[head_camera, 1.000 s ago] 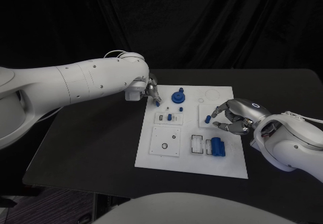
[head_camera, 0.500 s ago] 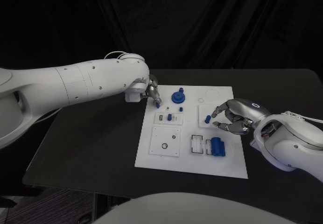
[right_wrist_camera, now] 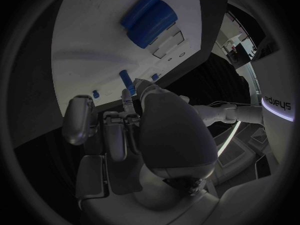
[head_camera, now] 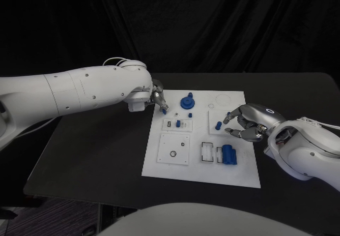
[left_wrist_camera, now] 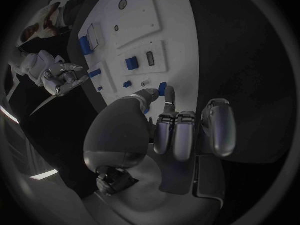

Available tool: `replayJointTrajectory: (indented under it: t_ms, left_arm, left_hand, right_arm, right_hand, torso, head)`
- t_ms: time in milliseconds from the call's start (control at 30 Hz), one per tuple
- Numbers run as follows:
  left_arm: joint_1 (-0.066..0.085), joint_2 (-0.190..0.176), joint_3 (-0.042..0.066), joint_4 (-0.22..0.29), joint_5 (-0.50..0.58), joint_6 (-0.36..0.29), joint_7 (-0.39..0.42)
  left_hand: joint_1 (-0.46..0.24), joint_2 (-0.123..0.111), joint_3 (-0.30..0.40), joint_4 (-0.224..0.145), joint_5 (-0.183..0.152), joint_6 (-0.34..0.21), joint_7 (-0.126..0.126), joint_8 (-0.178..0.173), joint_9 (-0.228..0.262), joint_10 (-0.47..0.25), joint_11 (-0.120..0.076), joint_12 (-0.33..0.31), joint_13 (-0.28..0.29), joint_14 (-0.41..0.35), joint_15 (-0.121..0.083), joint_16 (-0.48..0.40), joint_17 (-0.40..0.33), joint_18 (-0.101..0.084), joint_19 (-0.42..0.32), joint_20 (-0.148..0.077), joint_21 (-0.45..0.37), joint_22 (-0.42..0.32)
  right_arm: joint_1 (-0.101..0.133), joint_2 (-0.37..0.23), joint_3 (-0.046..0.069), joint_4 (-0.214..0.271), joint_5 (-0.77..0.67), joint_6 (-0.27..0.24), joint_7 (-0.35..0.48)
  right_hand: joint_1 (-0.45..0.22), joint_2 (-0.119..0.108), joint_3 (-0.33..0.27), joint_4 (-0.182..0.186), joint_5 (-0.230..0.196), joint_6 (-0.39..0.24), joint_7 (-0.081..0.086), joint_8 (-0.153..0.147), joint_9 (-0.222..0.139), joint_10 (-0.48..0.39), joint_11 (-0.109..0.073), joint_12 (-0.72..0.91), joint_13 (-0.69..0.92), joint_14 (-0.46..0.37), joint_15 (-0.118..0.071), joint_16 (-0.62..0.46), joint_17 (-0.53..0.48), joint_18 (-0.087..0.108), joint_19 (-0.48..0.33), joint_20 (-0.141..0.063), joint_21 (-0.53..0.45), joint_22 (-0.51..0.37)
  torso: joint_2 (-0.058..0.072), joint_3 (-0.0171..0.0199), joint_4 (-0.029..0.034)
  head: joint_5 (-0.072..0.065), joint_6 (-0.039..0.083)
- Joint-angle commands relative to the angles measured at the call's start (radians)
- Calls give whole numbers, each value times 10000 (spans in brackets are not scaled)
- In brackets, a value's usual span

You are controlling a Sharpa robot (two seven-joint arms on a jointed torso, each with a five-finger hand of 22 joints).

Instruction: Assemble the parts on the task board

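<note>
As seen from the head camera: one white task board (head_camera: 202,169) is laid mid-table (head_camera: 92,157).
Left hand (head_camera: 157,99): one small blue peg (head_camera: 164,111) is pinched at the board's far-left corner.
Right hand (head_camera: 244,124): curled over the board's right edge; any hold cannot be told.
Blue parts: one round knob (head_camera: 187,102); one paired block (head_camera: 228,154).

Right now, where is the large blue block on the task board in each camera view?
Head view: the large blue block lies on the task board's near right part, nearer the robot than the right hand.
Left wrist view: at the board's far end, near the right hand.
Right wrist view: beyond the right hand's fingertips.
Shared landmark: the white rectangular sockets beside it.
</note>
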Motion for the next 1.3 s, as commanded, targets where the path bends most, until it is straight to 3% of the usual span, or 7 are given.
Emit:
replayJointTrajectory:
  t_ms: [33,367,467,533,800,967,1300]
  left_arm:
    - [-19,-174,7,361,53,-726,-73]
    - [-18,-582,7,1142,715,-1071,-214]
    - [-18,-664,7,1338,764,-1117,-241]
    - [-19,-699,6,1429,781,-1153,-240]
    - [-21,-699,6,1422,802,-1197,-54]
    - [-24,-712,5,1381,805,-1175,53]
    - [-47,-782,5,1483,806,-1281,312]
  left_hand:
    - [-139,-24,105,-19,-115,138,-52,-25,17,1074,-76,27,2617,1076,-74,26,2634,-139,63,-10,61,1894]
    - [-135,-87,253,-125,-201,125,-65,-35,21,1074,-90,27,2617,1076,-88,26,2634,-127,39,-23,16,1889]
    - [-233,-157,586,-358,-519,111,-70,-44,34,1074,-98,27,2617,1076,-100,26,2634,-125,27,-38,14,1889]
    - [-298,-180,698,-453,-561,110,-74,-42,40,1074,-99,27,2617,1076,-102,26,2634,-124,23,-42,10,1887]
    - [-600,-207,997,-717,-651,92,-57,-44,61,1074,-92,27,2617,1076,-99,26,2634,-108,-19,-43,-64,1862]
    - [-792,-161,1075,-690,-741,64,-29,-55,66,1074,-69,27,2617,1076,-82,26,2634,-94,-56,-30,-139,1839]
    - [-831,-163,1086,-683,-764,41,-24,-64,67,1074,-61,27,2617,1076,-74,26,2634,-81,-84,-24,-200,1821]
  right_arm:
    - [-12,-16,6,1,5,1,-181]
    - [-12,-18,6,-9,31,4,-186]
    - [-11,-20,6,-12,51,4,-191]
    - [-11,-21,5,-14,59,8,-192]
    - [-12,9,5,-24,181,5,-176]
    - [-13,-4,5,-17,208,5,-168]
    - [-15,15,5,-28,222,-7,-150]
  right_hand:
    - [-52,47,37,14,65,56,-5,-26,-16,1043,-1,28,2635,1009,27,-37,2554,110,-45,4,-53,1546]
    - [-51,44,41,10,66,57,-5,-28,-19,1043,-1,28,2635,1009,26,-38,2553,114,-51,3,-70,1541]
    - [-51,44,41,10,66,57,-5,-28,-19,1043,-1,28,2635,1009,26,-38,2553,114,-51,3,-70,1541]
    - [-51,44,41,10,66,57,-5,-28,-19,1043,-1,28,2635,1009,26,-38,2553,114,-51,3,-70,1541]
    - [-49,42,51,1,68,63,-6,-29,-25,1043,-2,28,2635,1004,25,-49,2539,115,-54,2,-79,1539]
    - [-49,42,51,1,68,63,-6,-29,-25,1043,-2,28,2635,1004,25,-49,2539,115,-54,2,-79,1539]
    - [-49,42,51,1,68,63,-6,-29,-25,1043,-2,28,2635,1004,25,-49,2539,115,-54,2,-79,1539]
  torso:
    - [-4,11,13]
    - [5,20,17]
    - [10,16,16]
    - [5,13,14]
    - [20,-2,-18]
    - [23,-4,-6]
    - [26,-6,-12]
  head:
    - [13,2]
    - [10,2]
    - [15,2]
    - [23,2]
    - [73,2]
    - [27,2]
    - [76,2]
